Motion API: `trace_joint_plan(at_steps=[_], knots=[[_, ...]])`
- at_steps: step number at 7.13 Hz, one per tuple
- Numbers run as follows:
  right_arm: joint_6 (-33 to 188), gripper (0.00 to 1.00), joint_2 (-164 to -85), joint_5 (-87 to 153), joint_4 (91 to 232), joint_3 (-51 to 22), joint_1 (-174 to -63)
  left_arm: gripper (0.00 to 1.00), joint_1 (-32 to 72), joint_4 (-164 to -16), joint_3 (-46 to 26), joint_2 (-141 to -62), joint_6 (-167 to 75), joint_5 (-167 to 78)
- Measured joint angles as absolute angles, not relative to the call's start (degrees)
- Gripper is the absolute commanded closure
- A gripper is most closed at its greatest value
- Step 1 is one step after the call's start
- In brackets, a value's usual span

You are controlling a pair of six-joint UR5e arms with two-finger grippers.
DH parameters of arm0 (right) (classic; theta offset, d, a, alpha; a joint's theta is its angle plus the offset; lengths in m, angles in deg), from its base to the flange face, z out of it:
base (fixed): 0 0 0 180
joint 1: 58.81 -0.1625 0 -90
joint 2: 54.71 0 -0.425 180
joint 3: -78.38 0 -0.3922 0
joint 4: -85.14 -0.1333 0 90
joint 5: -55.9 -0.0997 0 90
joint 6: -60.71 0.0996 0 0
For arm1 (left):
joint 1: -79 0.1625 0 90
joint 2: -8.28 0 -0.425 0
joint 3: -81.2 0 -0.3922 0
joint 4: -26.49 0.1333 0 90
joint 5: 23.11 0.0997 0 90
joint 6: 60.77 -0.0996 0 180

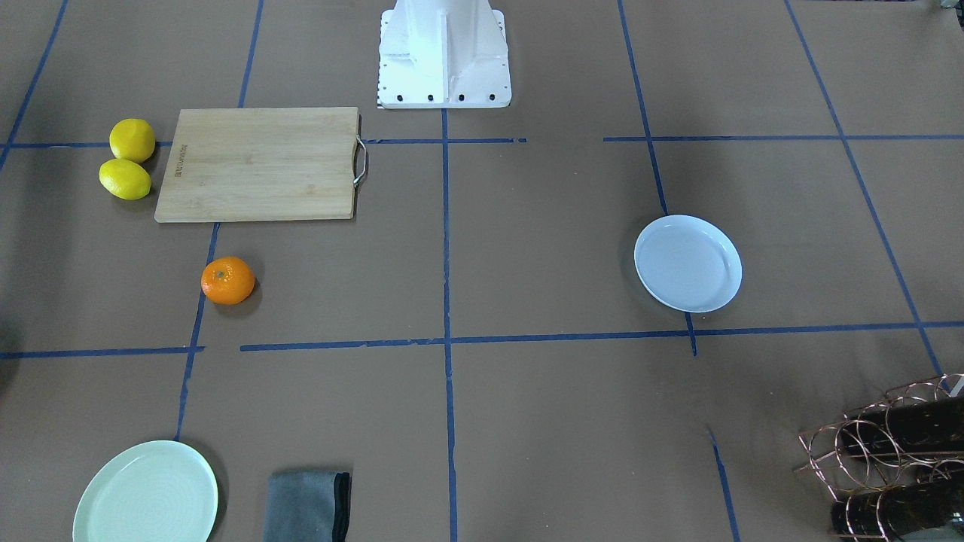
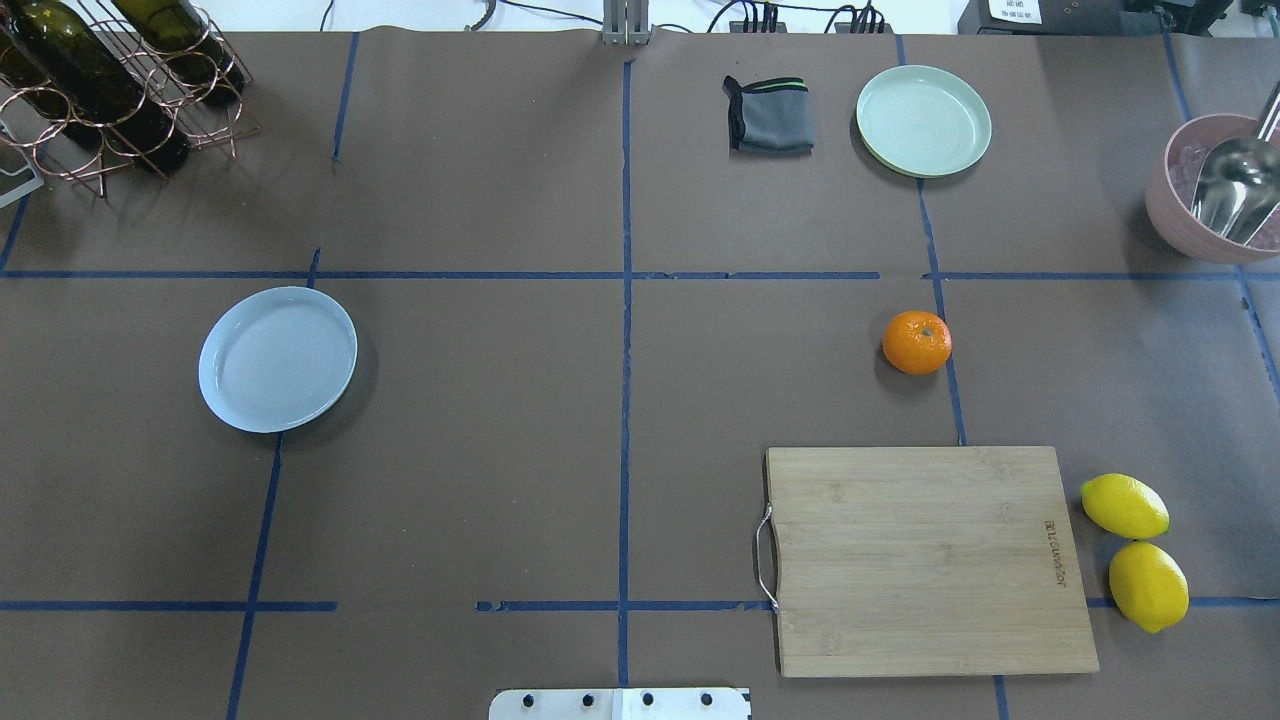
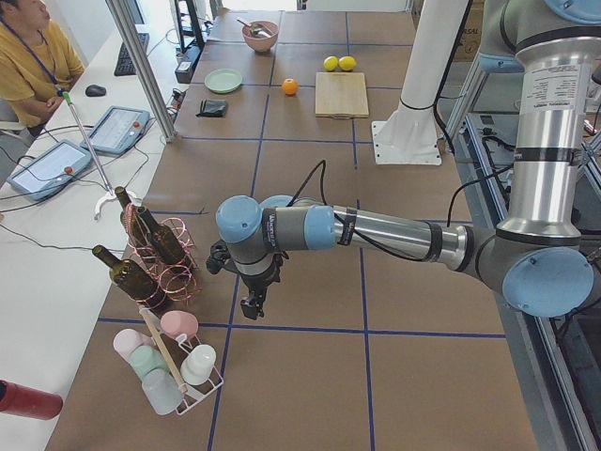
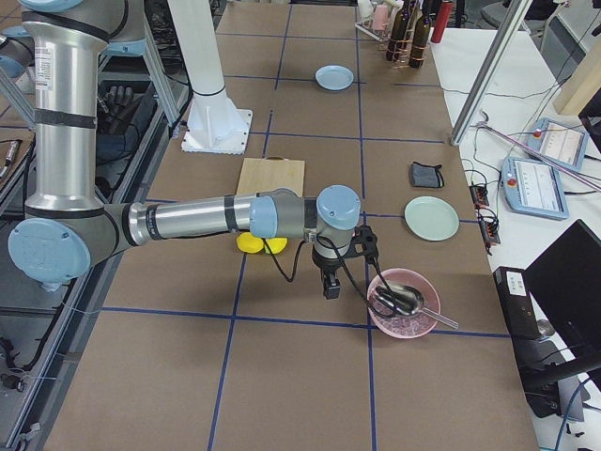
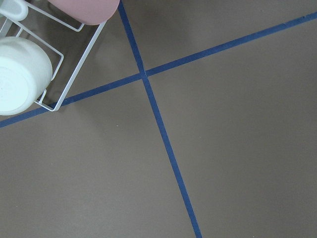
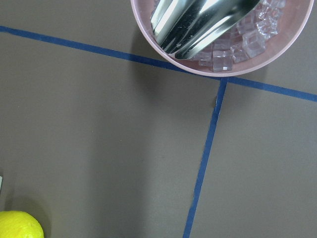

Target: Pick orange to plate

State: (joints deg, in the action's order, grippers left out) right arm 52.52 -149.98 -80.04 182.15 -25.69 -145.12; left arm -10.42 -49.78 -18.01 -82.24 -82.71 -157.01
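Note:
The orange (image 2: 916,342) lies on the brown table just beyond the cutting board, on the robot's right side, also seen from the front (image 1: 227,281). The white bluish plate (image 2: 277,358) sits empty on the left side (image 1: 687,263). My left gripper (image 3: 252,305) hangs high at the table's left end beside the bottle rack, far from the plate. My right gripper (image 4: 331,287) hangs at the right end between the lemons and the pink bowl, away from the orange. Both grippers are open. Both wrist views show table, with part of the cup rack in the left one and of the pink bowl and a lemon in the right.
A bamboo cutting board (image 2: 925,560) lies near the base, with two lemons (image 2: 1135,550) beside it. A mint-green plate (image 2: 923,120) and grey cloth (image 2: 770,115) sit at the far edge. A pink ice bowl (image 2: 1215,190), bottle rack (image 2: 110,90) and cup rack (image 3: 174,366) stand at the ends.

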Motion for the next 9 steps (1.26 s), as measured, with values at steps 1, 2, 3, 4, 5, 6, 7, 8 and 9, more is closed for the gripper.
trace_joint_plan(at_steps=[1,2,3,4,5,6,7,8,9], knots=[[52.7,0.00,-150.0,-80.2,182.2,-25.6,-145.1,0.00,-10.5,-50.1,-18.4,-82.2,-83.2,-157.0],[52.9,0.00,-150.0,-80.3,182.2,-25.6,-145.1,0.00,-10.7,-50.8,-18.9,-81.8,-84.4,-156.9],[53.1,0.00,-150.0,-80.4,182.2,-25.6,-145.1,0.00,-10.8,-51.1,-18.9,-81.6,-85.3,-156.8],[53.1,0.00,-149.9,-80.7,182.2,-25.7,-145.1,0.00,-10.8,-51.2,-19.1,-81.7,-85.5,-156.7],[53.1,0.00,-149.8,-81.1,182.2,-25.8,-145.1,0.00,-10.8,-51.6,-19.3,-81.9,-85.6,-156.8],[53.2,0.00,-149.8,-81.3,182.1,-25.9,-145.1,0.00,-10.7,-53.1,-19.1,-81.8,-85.7,-156.9],[53.2,0.00,-149.7,-81.3,182.1,-25.9,-145.1,0.00,-10.7,-55.6,-19.2,-81.5,-85.8,-157.1],[53.2,0.00,-149.6,-81.4,182.1,-25.8,-145.1,0.00,-9.7,-58.6,-19.5,-81.2,-85.0,-158.0],[53.2,0.00,-149.3,-81.4,182.1,-25.5,-145.1,0.00,-7.0,-62.1,-19.6,-81.2,-81.0,-160.2]])
